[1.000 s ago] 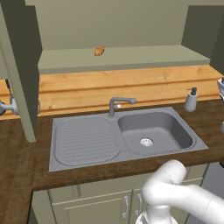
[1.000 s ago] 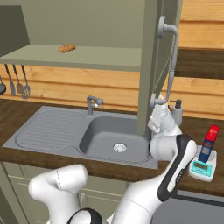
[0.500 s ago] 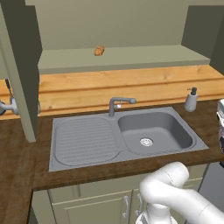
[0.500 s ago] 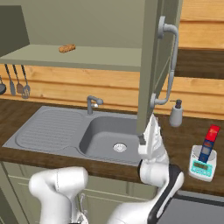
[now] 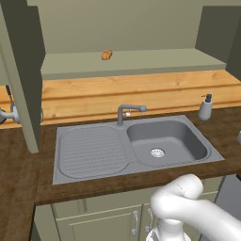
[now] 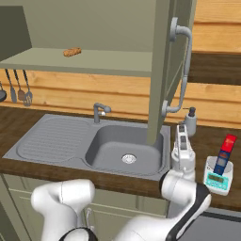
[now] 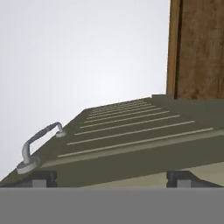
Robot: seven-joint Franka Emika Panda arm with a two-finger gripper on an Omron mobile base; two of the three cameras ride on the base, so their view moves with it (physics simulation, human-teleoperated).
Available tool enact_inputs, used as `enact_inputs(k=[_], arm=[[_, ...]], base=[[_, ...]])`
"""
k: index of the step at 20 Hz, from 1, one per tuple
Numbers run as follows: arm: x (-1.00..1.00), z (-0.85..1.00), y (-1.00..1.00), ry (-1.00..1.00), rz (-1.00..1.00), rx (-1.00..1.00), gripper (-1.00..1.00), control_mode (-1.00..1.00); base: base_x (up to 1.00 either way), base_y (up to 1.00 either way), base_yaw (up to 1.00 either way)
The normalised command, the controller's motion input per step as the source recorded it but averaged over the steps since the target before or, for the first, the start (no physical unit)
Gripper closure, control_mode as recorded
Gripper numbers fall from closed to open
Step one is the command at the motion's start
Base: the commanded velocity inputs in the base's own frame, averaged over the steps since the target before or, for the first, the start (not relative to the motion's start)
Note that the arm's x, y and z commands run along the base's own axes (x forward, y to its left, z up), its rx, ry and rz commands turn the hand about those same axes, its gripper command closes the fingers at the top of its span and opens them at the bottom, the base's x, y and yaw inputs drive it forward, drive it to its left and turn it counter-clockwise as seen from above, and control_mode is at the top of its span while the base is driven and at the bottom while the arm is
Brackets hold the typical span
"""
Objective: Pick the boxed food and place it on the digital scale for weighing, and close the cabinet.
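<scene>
Pincer (image 6: 181,130) stands wide open and empty below the cabinet door (image 6: 162,70); box (image 6: 225,155) already sits on the scale (image 6: 218,180), so only the cabinet remains unclosed.

My left base camera sits behind my arm and looks forward and down from a middling distance, with the grey steel sink (image 5: 136,146) at frame centre and the open grey-green wall cabinet's shelf (image 5: 141,63) across the top. My right base camera looks at that same sink (image 6: 94,146), the curved silver tap (image 6: 100,112) and the shelf (image 6: 84,61) from the other side, the cabinet's open panelled door (image 6: 162,70) standing edge-on right of centre. My hand camera points steeply up, very close under that door (image 7: 131,131), its silver bar handle (image 7: 37,144) at lower left.
</scene>
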Motion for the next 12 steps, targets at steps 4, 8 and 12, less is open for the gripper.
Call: enact_inputs(k=[4, 8, 12], arm=[[0.00, -0.09, -0.32, 0.26, 0.10, 0.05, -1.00, -1.00], [0.05, 0.48, -0.29, 0.27, 0.09, 0.01, -1.00, -1.00], [0.07, 0.71, -0.01, 0.19, 0.12, -0.01, -1.00, -1.00]], base=[[0.00, 0.00, 0.00], [0.00, 0.00, 0.00], [0.00, 0.00, 0.00]])
